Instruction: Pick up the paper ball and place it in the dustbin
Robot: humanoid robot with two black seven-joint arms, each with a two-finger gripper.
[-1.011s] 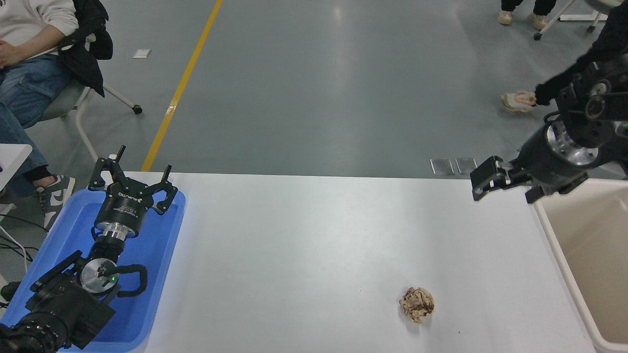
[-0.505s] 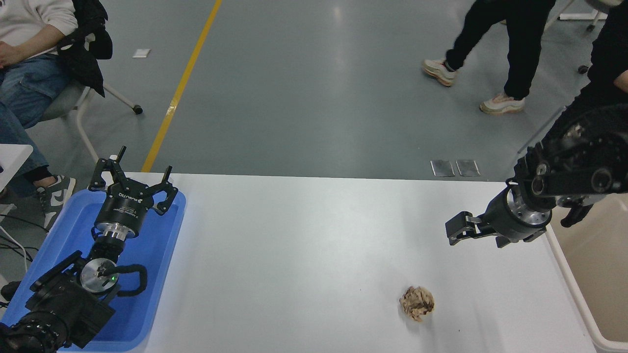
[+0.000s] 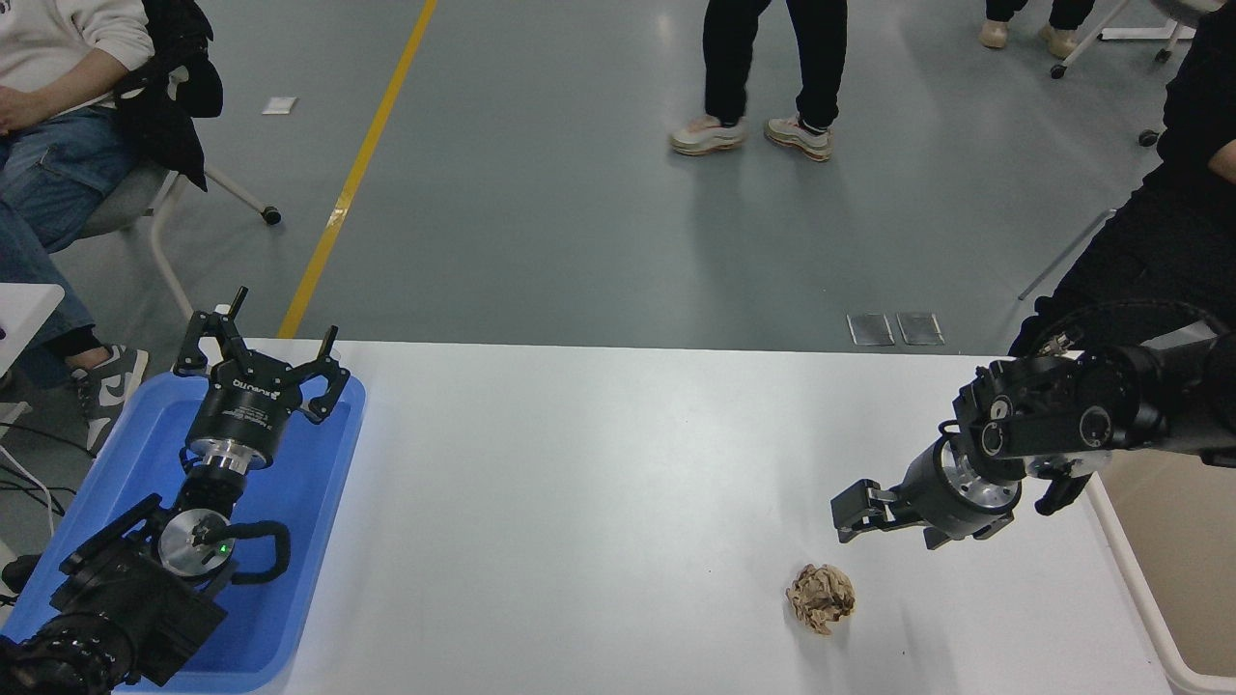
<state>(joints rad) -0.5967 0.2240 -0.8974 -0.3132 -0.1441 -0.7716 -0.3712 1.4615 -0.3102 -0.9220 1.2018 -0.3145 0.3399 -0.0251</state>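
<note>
Paper ball (image 3: 822,598) sat on the white table (image 3: 599,502), near the front edge and right of centre, nothing touching it. Right gripper (image 3: 854,511) reached in from the right edge, pointing down, just beyond the ball and slightly to its right — clear of it, holding nothing; couldn't tell whether its fingers were apart or together. Dustbin (image 3: 1125,569) stood at the table's right end, only its rim and inner wall in view. Left gripper (image 3: 261,362) was parked over the blue tray (image 3: 319,483) at lower left — fingers spread, empty. A person's legs (image 3: 763,68) stood on the floor beyond the table.
</note>
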